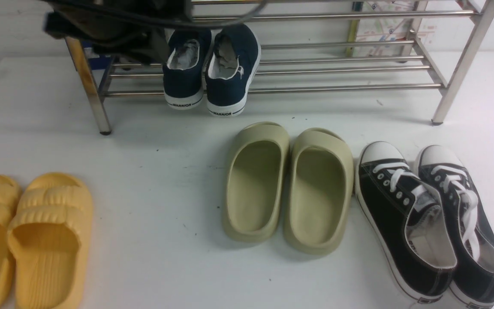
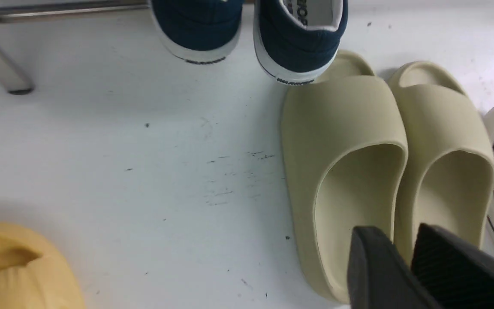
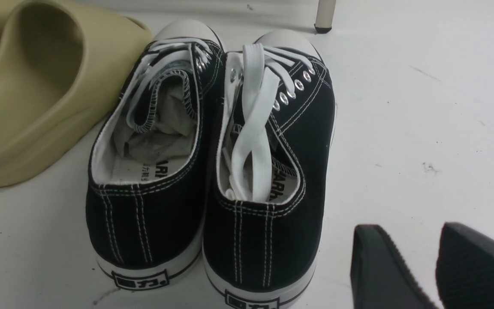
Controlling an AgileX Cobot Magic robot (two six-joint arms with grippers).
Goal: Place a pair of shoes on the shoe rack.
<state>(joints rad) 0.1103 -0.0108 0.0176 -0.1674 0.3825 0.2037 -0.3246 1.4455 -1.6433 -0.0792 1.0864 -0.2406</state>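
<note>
The pair of shoes, navy with white soles, lies side by side on the lower bars of the silver shoe rack, heels hanging over its front bar. The left wrist view shows those heels above the floor, next to the rack's front bar. My left arm hangs dark over the rack's left end. My left gripper stands back from the shoes, over the green slippers, jaws a narrow gap apart with nothing between them. My right gripper is open and empty above the floor beside the black sneakers.
Olive-green slippers sit in front of the rack. Black lace-up sneakers lie at the right, and yellow slippers at the near left. The rack's legs stand on the white floor.
</note>
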